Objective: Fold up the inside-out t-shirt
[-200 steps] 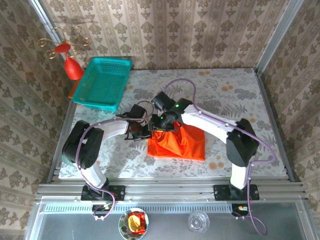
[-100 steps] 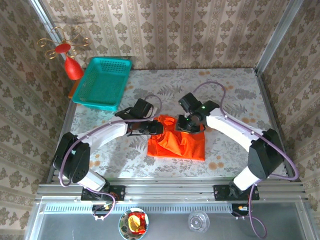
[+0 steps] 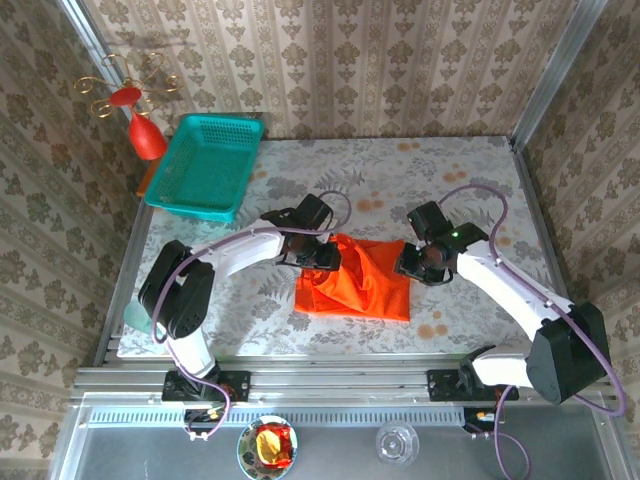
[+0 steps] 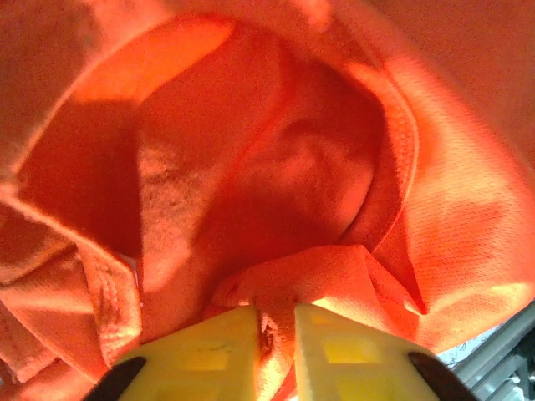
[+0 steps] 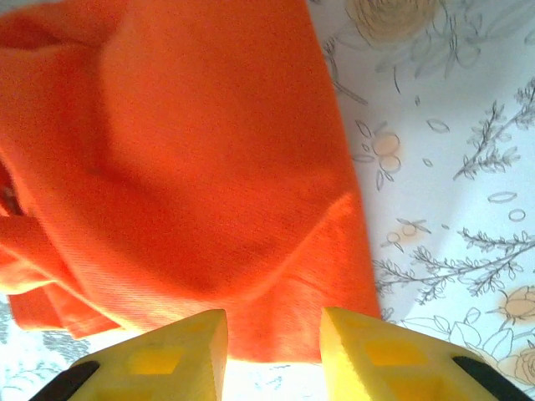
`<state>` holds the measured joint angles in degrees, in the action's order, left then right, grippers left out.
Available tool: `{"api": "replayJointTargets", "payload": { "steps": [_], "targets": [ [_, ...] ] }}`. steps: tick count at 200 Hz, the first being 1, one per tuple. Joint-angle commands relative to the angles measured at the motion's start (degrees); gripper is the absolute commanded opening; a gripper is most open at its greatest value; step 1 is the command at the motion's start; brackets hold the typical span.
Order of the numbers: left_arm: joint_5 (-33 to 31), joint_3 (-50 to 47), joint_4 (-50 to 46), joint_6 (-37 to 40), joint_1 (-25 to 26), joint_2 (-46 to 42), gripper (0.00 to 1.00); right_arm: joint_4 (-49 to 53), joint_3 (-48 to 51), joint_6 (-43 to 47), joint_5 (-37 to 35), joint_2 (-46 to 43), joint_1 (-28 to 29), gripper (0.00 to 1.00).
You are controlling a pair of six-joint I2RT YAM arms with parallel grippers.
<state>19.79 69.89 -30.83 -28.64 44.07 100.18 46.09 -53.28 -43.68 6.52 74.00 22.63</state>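
Observation:
The inside-out t-shirt (image 3: 360,285) lies bunched in a rough orange-red rectangle at the middle of the flowered table. My left gripper (image 3: 326,258) sits on its upper left part. In the left wrist view the left gripper (image 4: 276,324) is shut on a raised fold of the t-shirt (image 4: 334,276), pinched between the yellow fingers (image 4: 209,347). My right gripper (image 3: 412,266) is at the shirt's right edge. In the right wrist view the right gripper (image 5: 274,334) stands open, with the t-shirt (image 5: 209,167) edge lying flat between its fingers.
A teal basket (image 3: 205,165) stands at the back left, with a red ornament with gold wire curls (image 3: 146,135) beside it. Patterned walls close three sides. Bare flowered tablecloth (image 3: 470,190) lies right of and behind the shirt. A small bowl (image 3: 267,445) and a glass (image 3: 397,442) sit below the front rail.
Both grippers have moved right: the left from off the shirt's left edge onto its upper left part, the right across the shirt to its right edge. The left closed on a fold.

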Motion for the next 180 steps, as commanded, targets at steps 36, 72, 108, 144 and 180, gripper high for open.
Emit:
{"api": "replayJointTargets", "payload": {
  "steps": [36,72,108,144,180],
  "targets": [
    [-1.81,-3.74,-2.37,-1.17,0.66,-6.68,0.0,-13.79,10.88,-3.12,10.49,4.35,-2.19,0.35],
    [-1.17,-13.26,-0.01,-5.02,0.5,-13.17,0.0,-20.07,14.22,-3.21,13.42,9.89,-4.48,0.35],
    [-3.67,-20.99,0.23,-8.62,0.8,-17.77,0.0,-18.07,14.75,-1.49,10.22,10.67,-6.16,0.35],
    [-4.5,-27.89,3.94,-11.16,0.4,-18.68,0.0,-17.71,15.48,-1.0,10.08,9.94,-7.07,0.35],
    [-3.51,-29.62,6.38,-12.39,0.38,-16.67,0.01,-16.6,14.66,-0.81,10.59,8.75,-7.08,0.35]
  ]
}}
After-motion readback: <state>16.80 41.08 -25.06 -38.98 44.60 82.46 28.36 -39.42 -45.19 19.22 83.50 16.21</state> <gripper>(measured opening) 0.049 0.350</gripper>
